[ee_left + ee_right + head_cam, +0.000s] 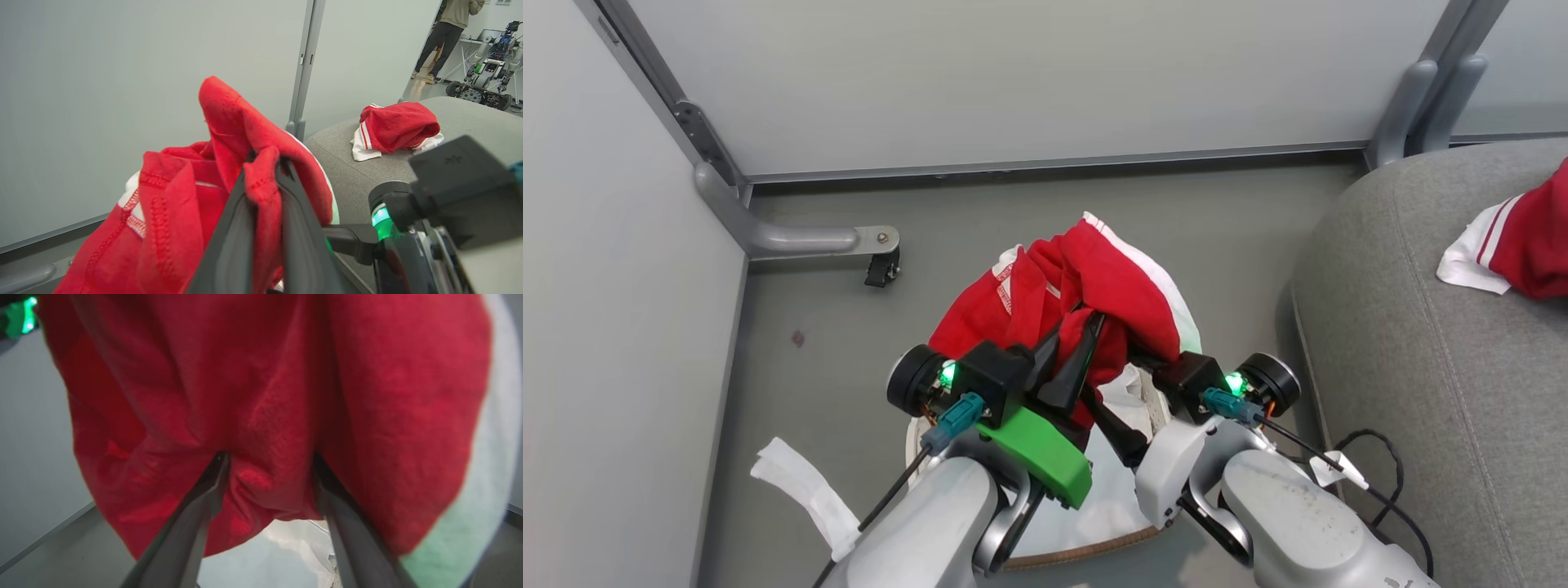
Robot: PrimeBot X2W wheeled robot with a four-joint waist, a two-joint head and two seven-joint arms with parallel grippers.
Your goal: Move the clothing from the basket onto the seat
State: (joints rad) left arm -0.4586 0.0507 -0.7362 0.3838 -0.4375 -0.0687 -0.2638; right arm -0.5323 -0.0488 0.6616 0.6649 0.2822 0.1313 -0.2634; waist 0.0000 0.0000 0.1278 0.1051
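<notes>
Head view: my left tool (1082,322) and right tool (1135,355) met at the centre of the frame, both in a bunched red garment (1111,278) with white edging. The garment hung above the basket (1078,557), whose brown rim and white liner (1111,498) showed at the bottom centre, between my two forearms. The basket stood on the grey floor (833,310), just left of the grey seat (1421,343) that filled the right side. A second garment (1527,237), red with white striped trim, lay on the seat at the right edge. A white strip (800,490) hung from my left arm's cable at the lower left.

Left wrist view: my left tool (265,163) was pressed together on a narrow red fold of the garment (229,122), in the lower centre. The right tool (343,241) reached into the cloth from the right. The second garment (398,122) rested on the seat (351,171) at the upper right; beyond it stood a person (445,28) and another robot (486,77).

Right wrist view: my right tool (269,457) was closing on a thick, puckered wad of the garment (261,375), its fingers still wide apart.
</notes>
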